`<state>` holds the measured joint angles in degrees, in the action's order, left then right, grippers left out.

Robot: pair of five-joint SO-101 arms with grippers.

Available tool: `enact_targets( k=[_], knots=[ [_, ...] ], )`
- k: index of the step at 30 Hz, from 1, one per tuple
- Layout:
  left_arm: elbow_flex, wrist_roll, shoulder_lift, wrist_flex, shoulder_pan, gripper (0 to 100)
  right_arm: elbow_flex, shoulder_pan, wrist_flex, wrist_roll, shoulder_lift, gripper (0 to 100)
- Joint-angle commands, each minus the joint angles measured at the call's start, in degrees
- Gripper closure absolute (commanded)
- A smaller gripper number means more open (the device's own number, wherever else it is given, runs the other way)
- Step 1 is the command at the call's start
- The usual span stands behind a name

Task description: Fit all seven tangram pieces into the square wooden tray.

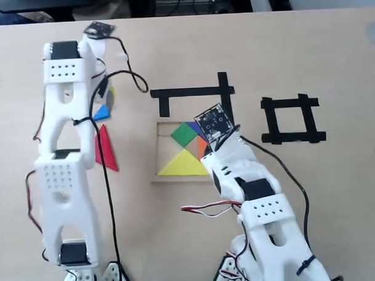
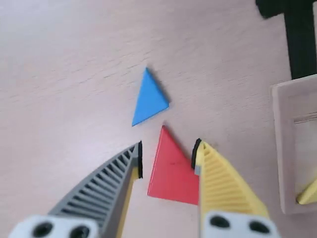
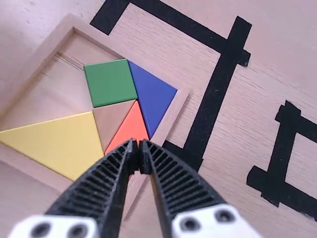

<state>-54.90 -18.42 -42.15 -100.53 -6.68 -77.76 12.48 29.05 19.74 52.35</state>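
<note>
The square wooden tray (image 1: 176, 178) lies at mid-table and holds a green square (image 3: 110, 82), a blue triangle (image 3: 151, 94), an orange triangle (image 3: 130, 130) and a large yellow triangle (image 3: 54, 141). A small bare triangular gap remains between them. My right gripper (image 3: 137, 154) is shut and empty, its tips just above the orange triangle. To the tray's left, a red triangle (image 2: 173, 168) and a small blue triangle (image 2: 148, 99) lie on the table. My left gripper (image 2: 167, 151) is open, its fingers on either side of the red triangle's tip.
Two black tape squares are on the table, one (image 1: 192, 91) behind the tray, one (image 1: 291, 119) to its right. The left gripper's yellow finger is close to the small blue triangle. The tray's rim (image 2: 282, 148) is close to the left gripper.
</note>
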Motion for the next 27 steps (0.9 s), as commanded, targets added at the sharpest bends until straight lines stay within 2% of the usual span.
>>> enact_targets(
  k=[1, 6, 8, 11, 15, 17, 19, 23, 27],
  knots=[
    [10.1, 2.5, 19.2, -0.5, -0.5, 81, 0.4, 0.5, -1.0, 0.4, 1.3, 98.6],
    [31.1, 2.7, 47.1, 0.7, 0.0, 81, 0.4, 0.6, -0.9, 0.4, 1.3, 98.6],
    [39.4, 2.7, 56.4, 4.2, 0.0, 81, 0.4, 0.7, -0.9, 0.4, 1.3, 98.6],
    [55.7, 3.3, 63.0, 17.2, -0.9, 81, 0.4, 0.8, -0.7, 0.4, 1.3, 98.6],
    [71.6, 4.9, 57.6, 37.9, -0.9, 80, 0.7, 0.8, 0.6, 0.4, 1.4, 98.6],
    [71.3, 1.7, 52.0, 43.2, -0.6, 79, 0.7, 0.8, 0.6, 0.4, 1.4, 98.6],
    [67.2, -1.2, 46.0, 45.0, 0.3, 74, 0.7, 0.8, 0.4, 0.4, 1.4, 98.6],
    [56.7, -7.3, 34.2, 43.7, 0.0, 72, 0.7, 0.8, 0.4, 0.4, 1.4, 98.6],
    [48.7, -7.9, 23.1, 41.9, -0.9, 72, 0.7, 0.8, 0.4, 0.4, 1.4, 98.6]
  ],
)
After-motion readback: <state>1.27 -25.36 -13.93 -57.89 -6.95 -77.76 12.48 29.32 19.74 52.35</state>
